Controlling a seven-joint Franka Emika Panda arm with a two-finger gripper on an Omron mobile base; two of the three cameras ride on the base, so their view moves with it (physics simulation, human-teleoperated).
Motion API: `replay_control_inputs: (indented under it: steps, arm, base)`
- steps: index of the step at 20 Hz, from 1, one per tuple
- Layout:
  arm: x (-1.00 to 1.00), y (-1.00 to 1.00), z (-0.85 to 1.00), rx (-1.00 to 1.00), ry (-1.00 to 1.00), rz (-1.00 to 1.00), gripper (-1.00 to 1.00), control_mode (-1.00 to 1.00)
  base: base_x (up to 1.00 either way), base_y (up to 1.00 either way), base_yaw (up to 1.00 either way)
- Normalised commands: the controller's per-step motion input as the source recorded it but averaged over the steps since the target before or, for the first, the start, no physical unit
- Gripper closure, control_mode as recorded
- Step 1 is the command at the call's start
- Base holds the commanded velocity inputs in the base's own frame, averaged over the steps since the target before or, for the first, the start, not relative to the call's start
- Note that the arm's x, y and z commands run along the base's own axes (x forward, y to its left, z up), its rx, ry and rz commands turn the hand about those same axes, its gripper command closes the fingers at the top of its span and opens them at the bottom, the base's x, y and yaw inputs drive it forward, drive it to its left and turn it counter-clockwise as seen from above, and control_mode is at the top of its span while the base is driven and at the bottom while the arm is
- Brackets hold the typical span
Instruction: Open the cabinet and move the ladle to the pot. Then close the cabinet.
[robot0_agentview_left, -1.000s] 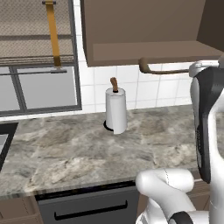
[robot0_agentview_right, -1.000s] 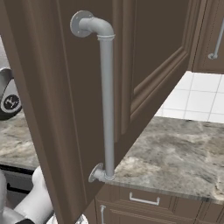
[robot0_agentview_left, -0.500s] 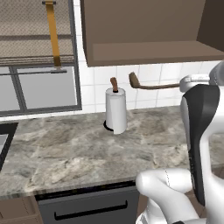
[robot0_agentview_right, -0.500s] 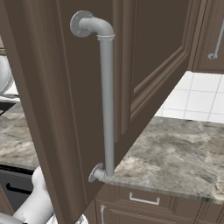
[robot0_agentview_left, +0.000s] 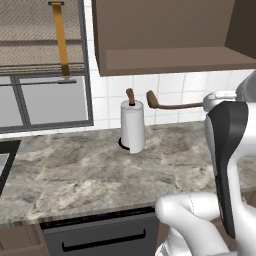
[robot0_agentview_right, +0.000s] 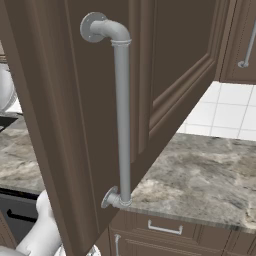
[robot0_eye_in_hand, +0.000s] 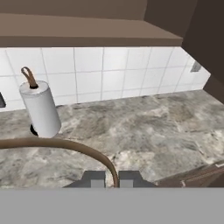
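While pinched by the gripper (robot0_eye_in_hand: 112, 180), the slim curved ladle (robot0_eye_in_hand: 65, 145) looks wooden.

Gripper (robot0_eye_in_hand: 112, 180) at the bottom, both dark fingertips (robot0_eye_in_hand: 94, 179) pressed against the thin brown handle of the ladle (robot0_eye_in_hand: 65, 145). Handle arcing up from between the tips and away to the left. Beyond it, upper left, a white paper-towel roll (robot0_eye_in_hand: 41, 110) upright on the grey marbled counter (robot0_eye_in_hand: 153, 131). White tile backsplash (robot0_eye_in_hand: 113, 72) behind. Brown cabinet (robot0_eye_in_hand: 87, 30) underside overhead.
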Motion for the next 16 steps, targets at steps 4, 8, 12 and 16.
replay_control_inputs:
  steps: [4,8,12,16]
  arm:
    - [0.0,0.0,0.0,0.0,0.0,0.0,1.0,1.0]
    - [0.0,0.0,0.0,0.0,0.0,0.0,1.0,1.0]
    - [0.0,0.0,0.0,0.0,0.0,0.0,1.0,1.0]
    - [0.0,0.0,0.0,0.0,0.0,0.0,1.0,1.0]
  base:
    - [-0.8,0.05,0.0]
    - [-1.0,0.33,0.0]
    - [-0.78,0.62,0.0]
    - [-0.29,0.63,0.0]
